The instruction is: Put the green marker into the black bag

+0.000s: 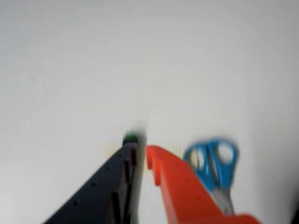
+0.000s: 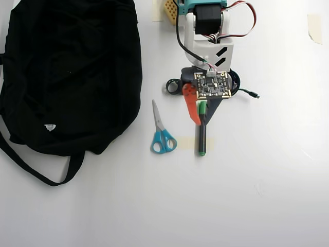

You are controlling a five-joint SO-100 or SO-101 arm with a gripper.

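Note:
In the overhead view the green marker [image 2: 201,136] lies near the table's middle, with its green cap under my gripper [image 2: 201,119] and its small green end toward the bottom of the view. The orange finger [image 2: 191,103] shows at its left side and the black finger at its right, but the jaws are shut on nothing, well above it. In the blurred wrist view a bit of the green marker [image 1: 131,137] shows at the tip of the black finger, and my gripper [image 1: 141,150] is shut. The black bag [image 2: 72,72] fills the overhead view's upper left, well apart from the gripper.
Blue-handled scissors [image 2: 163,133] lie just left of the marker, and in the wrist view the scissors [image 1: 215,163] sit right of the orange finger. A coiled black cable [image 2: 237,85] and a small black ring [image 2: 172,85] sit by the arm's base. Bag straps [image 2: 36,170] trail at lower left.

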